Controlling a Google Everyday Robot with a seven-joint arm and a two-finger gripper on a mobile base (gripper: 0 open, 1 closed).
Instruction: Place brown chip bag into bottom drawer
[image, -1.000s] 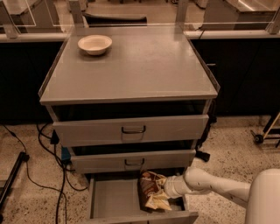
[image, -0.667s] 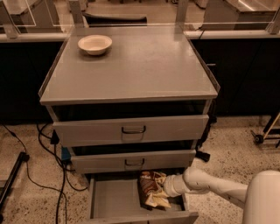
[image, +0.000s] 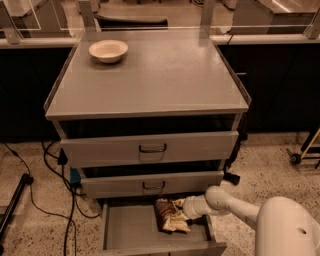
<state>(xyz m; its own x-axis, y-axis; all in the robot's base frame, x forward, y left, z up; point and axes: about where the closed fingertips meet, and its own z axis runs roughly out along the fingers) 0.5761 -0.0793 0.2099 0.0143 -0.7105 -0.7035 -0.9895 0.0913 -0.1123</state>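
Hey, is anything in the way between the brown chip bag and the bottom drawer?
Nothing visible does. The brown chip bag already lies inside the open bottom drawer, toward its right side, and the gripper is right against the bag's right edge.

arm (image: 237, 206): cream-white, smooth rounded tube, no cables showing
joint (image: 216, 196): bulbous pale knuckle, same cream finish
wrist section (image: 195, 205): short, pale, faintly ribbed cylinder
body shell (image: 285, 225): large, rounded, off-white casing with one small dark dot on top
gripper (image: 183, 212): pale, at arm's tip, over right side of open bottom drawer (image: 130, 227)
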